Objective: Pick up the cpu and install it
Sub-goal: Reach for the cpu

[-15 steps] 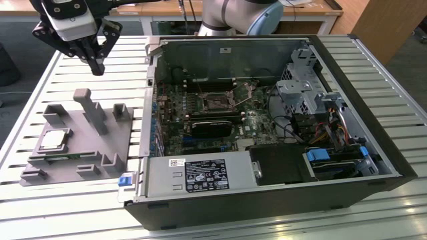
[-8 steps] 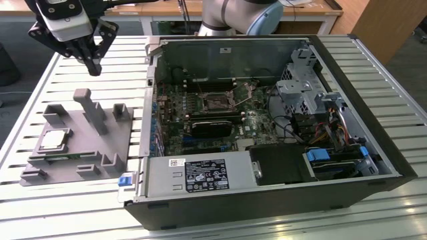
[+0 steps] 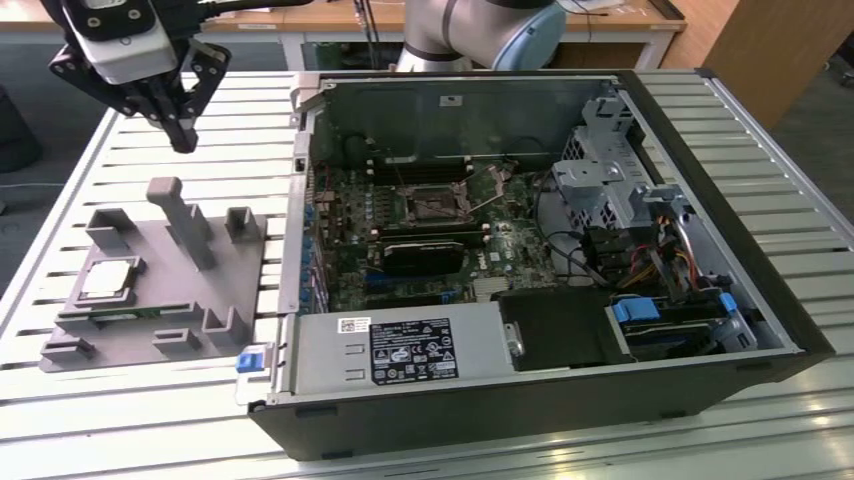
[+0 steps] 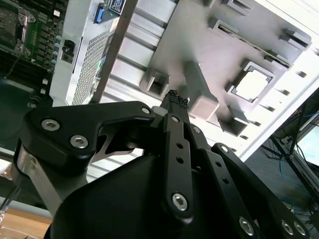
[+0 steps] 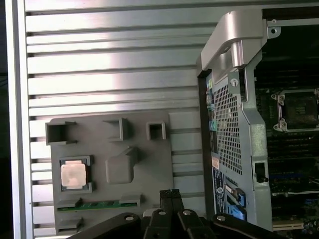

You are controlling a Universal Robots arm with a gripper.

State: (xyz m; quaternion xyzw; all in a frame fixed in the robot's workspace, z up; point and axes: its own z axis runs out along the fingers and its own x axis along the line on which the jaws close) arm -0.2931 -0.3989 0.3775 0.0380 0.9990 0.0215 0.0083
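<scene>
The black two-fingered claw (image 3: 182, 138) hangs in the upper left of the exterior view, its tips pressed together on nothing, as the second wrist view shows up close (image 4: 174, 99). The small square silver-topped cpu (image 3: 110, 279) lies in a pocket of the grey plastic holder (image 3: 247, 285), at the exterior view's left, well apart from the claw. The first wrist view adds a long green memory stick (image 5: 94, 205) beside it. The exterior view takes in the open black computer case (image 3: 441, 110) and its black socket (image 3: 434, 205), on a slatted aluminium table (image 3: 787, 170) with wooden furniture (image 3: 747, 40) behind.
</scene>
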